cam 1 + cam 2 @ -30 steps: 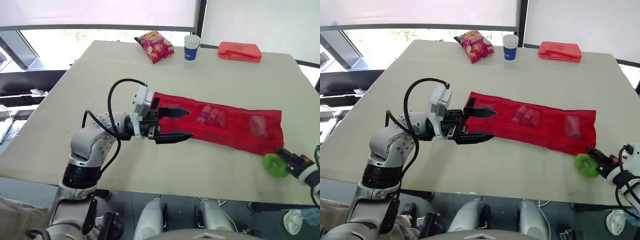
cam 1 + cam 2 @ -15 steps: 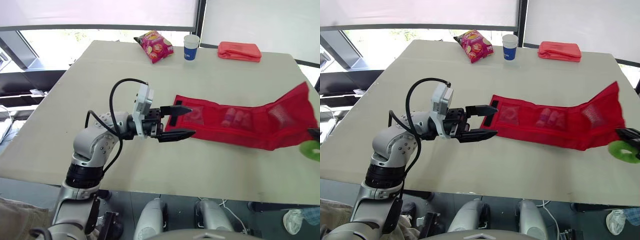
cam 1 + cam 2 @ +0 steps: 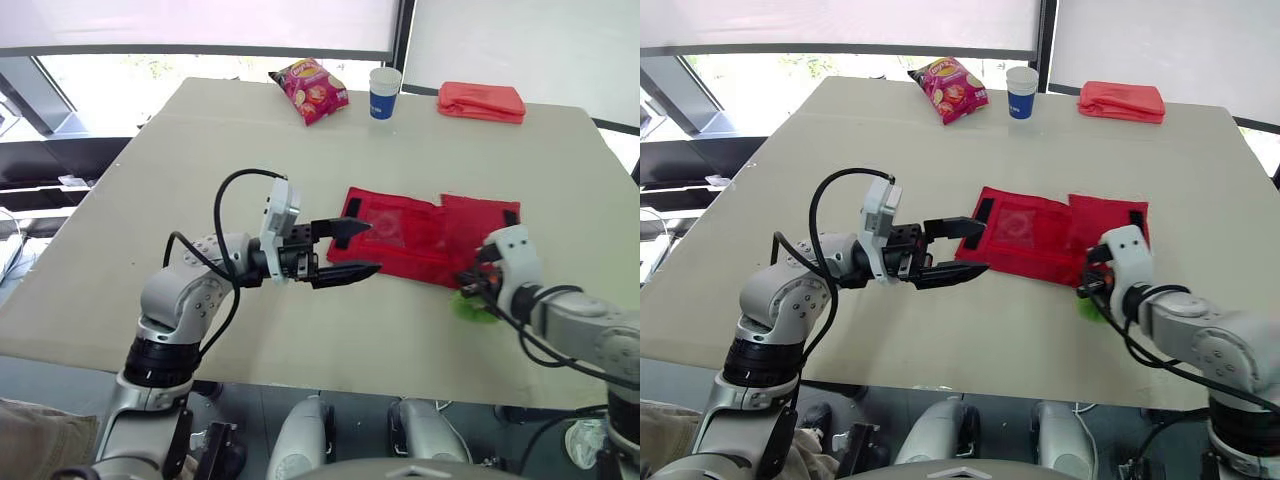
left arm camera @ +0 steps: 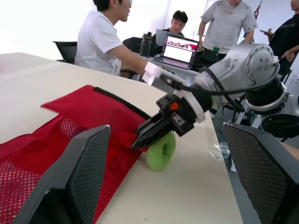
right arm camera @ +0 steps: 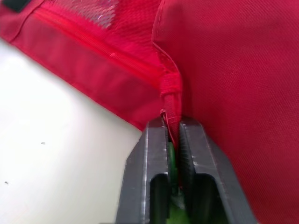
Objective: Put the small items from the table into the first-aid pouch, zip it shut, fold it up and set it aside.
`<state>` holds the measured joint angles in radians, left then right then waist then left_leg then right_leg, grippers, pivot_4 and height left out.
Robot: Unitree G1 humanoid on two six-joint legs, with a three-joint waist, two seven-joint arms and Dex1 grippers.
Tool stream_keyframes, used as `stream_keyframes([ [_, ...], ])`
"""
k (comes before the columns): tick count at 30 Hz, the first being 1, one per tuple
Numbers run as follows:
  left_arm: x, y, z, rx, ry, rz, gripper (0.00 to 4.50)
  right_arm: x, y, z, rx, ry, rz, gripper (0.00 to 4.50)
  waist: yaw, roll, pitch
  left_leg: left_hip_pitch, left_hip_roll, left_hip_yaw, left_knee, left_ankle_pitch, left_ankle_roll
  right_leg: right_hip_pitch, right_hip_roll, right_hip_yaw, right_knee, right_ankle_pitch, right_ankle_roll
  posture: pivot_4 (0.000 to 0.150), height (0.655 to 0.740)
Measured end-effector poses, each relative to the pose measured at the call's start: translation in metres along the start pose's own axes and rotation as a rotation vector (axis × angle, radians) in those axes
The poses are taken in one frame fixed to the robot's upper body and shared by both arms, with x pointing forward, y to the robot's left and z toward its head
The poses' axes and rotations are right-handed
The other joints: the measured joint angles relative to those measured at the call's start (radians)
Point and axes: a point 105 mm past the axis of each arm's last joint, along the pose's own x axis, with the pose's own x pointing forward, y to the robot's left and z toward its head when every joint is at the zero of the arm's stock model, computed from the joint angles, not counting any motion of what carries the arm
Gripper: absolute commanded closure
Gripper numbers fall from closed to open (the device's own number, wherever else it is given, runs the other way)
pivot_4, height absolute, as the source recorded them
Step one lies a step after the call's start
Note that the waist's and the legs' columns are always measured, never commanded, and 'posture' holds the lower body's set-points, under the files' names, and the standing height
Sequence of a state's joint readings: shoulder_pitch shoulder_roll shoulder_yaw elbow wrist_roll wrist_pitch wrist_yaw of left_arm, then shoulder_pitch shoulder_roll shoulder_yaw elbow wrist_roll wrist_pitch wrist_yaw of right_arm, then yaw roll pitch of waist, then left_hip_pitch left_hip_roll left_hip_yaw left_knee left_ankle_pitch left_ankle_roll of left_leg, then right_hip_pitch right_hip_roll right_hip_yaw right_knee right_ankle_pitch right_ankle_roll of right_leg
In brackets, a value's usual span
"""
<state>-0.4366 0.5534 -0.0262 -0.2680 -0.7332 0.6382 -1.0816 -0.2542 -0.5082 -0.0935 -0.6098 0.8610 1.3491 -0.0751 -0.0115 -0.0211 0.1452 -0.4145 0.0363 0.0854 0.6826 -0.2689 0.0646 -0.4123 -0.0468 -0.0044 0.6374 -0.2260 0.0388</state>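
Two grippers at one red pouch (image 3: 395, 235), mid-frame on a pale table (image 3: 180, 160). Left of centre: left gripper (image 3: 373, 248), fingers spread wide, holding nothing, tips at the pouch's left end by its black tab. Centre: pouch lying flat, mesh pockets up, right end folded back over itself. Right of centre: right gripper (image 5: 172, 125), fingers pinched tight on the pouch's folded edge, a green ring (image 3: 468, 306) caught between them too, just below the pouch's lower right corner. Along the top edge: chips (image 3: 310, 90), cup (image 3: 384, 93), red pack (image 3: 481, 102), all well apart from the pouch.
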Motion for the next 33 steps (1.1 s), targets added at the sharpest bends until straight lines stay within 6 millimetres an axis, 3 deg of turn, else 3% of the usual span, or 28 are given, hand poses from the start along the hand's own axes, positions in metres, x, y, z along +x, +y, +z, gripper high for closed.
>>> stream_keyframes([
  [5, -0.01, 0.001, -0.006, -0.009, 0.017, 0.049, 0.38, 0.002, 0.007, 0.007, -0.02, -0.053, 0.072, 0.44, 0.002, 0.0, 0.0, 0.0, 0.0, -0.001, 0.0, 0.0, 0.0, 0.0, 0.0, -0.001, 0.0, 0.0, 0.0, 0.15, 0.74],
  [7, -0.012, 0.0, -0.009, -0.019, 0.019, 0.061, 0.38, -0.008, 0.008, 0.009, -0.039, -0.087, 0.129, 0.06, 0.006, 0.001, 0.0, 0.0, 0.0, -0.001, 0.0, 0.0, 0.0, 0.0, -0.001, -0.001, 0.0, 0.0, 0.0, 0.15, 0.74],
  [15, -0.028, 0.006, -0.021, -0.099, 0.011, 0.172, 0.38, -0.065, 0.016, 0.033, -0.149, -0.332, 0.333, 0.06, 0.005, 0.0, 0.0, 0.0, 0.001, -0.001, -0.001, 0.0, 0.001, 0.001, -0.001, -0.002, -0.002, 0.0, 0.0, 0.15, 0.74],
  [23, -0.043, 0.015, -0.031, -0.183, 0.01, 0.26, 0.38, -0.08, 0.006, 0.046, -0.226, -0.432, 0.288, 0.06, 0.004, 0.0, 0.001, 0.001, 0.001, -0.001, 0.0, 0.0, 0.0, 0.001, -0.004, -0.002, -0.001, 0.0, 0.001, 0.15, 0.74],
  [27, -0.056, 0.032, -0.033, -0.238, 0.026, 0.348, 0.38, -0.086, 0.011, 0.06, -0.261, -0.556, 0.343, 0.06, 0.006, 0.0, 0.001, 0.001, 0.0, -0.001, 0.0, 0.0, 0.0, 0.001, -0.001, -0.002, -0.001, 0.0, 0.0, 0.15, 0.74],
  [33, -0.073, 0.059, -0.055, -0.419, 0.094, 0.567, 0.38, -0.106, 0.014, 0.055, -0.38, -0.544, 0.403, 0.06, 0.025, 0.0, 0.001, 0.0, 0.0, -0.001, -0.001, -0.001, 0.001, 0.001, -0.002, -0.003, -0.002, 0.0, 0.001, 0.15, 0.74],
])
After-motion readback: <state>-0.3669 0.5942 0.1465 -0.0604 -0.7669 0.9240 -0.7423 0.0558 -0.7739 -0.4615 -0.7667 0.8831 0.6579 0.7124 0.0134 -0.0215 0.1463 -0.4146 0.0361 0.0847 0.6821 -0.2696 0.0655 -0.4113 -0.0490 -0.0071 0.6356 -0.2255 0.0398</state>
